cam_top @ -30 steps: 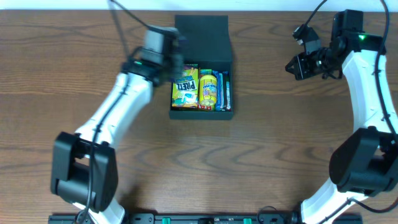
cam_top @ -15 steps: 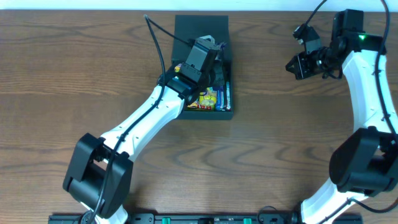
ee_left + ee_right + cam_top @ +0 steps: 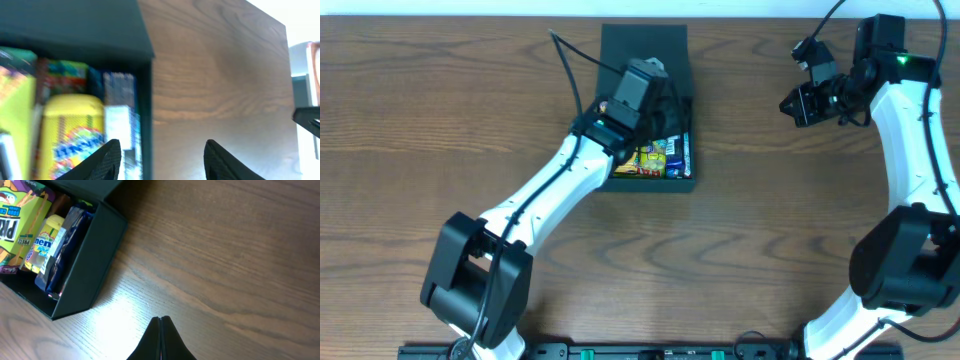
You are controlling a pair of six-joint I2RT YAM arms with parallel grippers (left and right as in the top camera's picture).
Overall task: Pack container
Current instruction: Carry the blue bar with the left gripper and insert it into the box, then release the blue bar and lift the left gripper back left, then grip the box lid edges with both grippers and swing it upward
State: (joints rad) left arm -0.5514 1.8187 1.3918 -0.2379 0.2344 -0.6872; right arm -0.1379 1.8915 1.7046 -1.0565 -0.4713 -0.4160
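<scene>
The brown wood-grain counter (image 3: pixel 770 230) carries the container (image 3: pixel 675 181) at its far middle, lid open toward the back and snack packets (image 3: pixel 65 135) standing inside. It looks like stiff, light card, matte enough not to slip; the lid's free edge seems the place to pinch. The left gripper (image 3: pixel 162 160) hangs open above the container's right wall. The right gripper (image 3: pixel 160 326) is closed, empty and well aside.

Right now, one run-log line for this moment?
left fingers: open, empty, above container | right fingers: shut, empty, off to the side over table | container: open, snack packets inside
</scene>
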